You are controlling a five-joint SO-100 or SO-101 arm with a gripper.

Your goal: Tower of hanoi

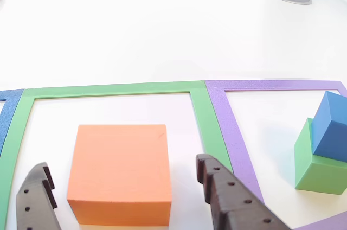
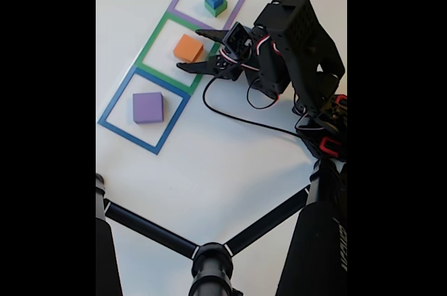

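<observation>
A matte black plastic robot arm (image 2: 297,38) is showing at the upper right of the fixed view, with red parts near its base and a thin black cable (image 2: 237,116) trailing across the table. Its gripper (image 2: 187,49) is showing two dark, tapered fingers (image 1: 227,197) dotted with small round holes.

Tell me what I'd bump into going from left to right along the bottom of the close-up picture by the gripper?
Left gripper finger → orange block → right gripper finger → green block with the blue block sitting on top of it.
</observation>
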